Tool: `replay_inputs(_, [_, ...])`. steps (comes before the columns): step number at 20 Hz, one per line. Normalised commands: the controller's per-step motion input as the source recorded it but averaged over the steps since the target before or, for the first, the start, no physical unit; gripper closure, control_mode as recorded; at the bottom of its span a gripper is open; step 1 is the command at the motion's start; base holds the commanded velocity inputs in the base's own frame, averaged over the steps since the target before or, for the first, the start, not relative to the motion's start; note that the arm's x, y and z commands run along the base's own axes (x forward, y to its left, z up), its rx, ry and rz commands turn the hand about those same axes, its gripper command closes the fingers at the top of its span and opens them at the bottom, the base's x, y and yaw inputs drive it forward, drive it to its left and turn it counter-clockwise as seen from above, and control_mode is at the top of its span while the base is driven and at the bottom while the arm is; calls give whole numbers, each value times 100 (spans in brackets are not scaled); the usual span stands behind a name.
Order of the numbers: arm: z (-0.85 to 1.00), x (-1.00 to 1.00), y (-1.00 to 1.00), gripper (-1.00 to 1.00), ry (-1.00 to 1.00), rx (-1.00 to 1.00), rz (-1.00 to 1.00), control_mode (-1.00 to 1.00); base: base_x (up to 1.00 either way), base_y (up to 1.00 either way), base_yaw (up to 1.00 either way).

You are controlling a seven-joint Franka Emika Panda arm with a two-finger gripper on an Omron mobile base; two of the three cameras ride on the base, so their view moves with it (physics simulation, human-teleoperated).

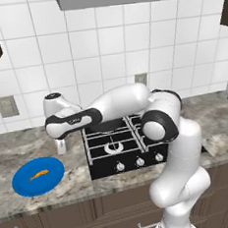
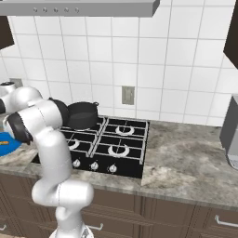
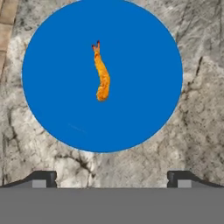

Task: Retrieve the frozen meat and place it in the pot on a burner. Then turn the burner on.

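Tool (image 3: 112, 177): spread wide, empty, above blue plate (image 3: 144, 113) on table (image 3: 197, 109). Frozen meat (image 3: 102, 75): tiny, lying flat. Risk: fingertips missing or flicking it off; pot (image 2: 82, 115) well apart.

Frozen meat (image 3: 101, 72) lies unobstructed — bare plate (image 3: 144, 109) all round.

Flat, even rendered lighting, bright, no clear source. Soft highlights on the white arm (image 1: 120, 103), no visible shadow under it. No glare. Low-res, slightly soft edges; hand view sharp, no edge distortion.
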Motion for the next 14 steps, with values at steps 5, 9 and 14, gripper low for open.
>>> replay_inputs(5, [-1, 0, 30, -100, 5, 0, 13, -100, 0, 0, 0])
replay_inputs(9, [-12, 3, 30, -100, 6, 0, 11, -100, 0, 0, 0])
replay_inputs(14, [-15, 1, 31, -100, 9, 0, 6, -100, 0, 0, 0])
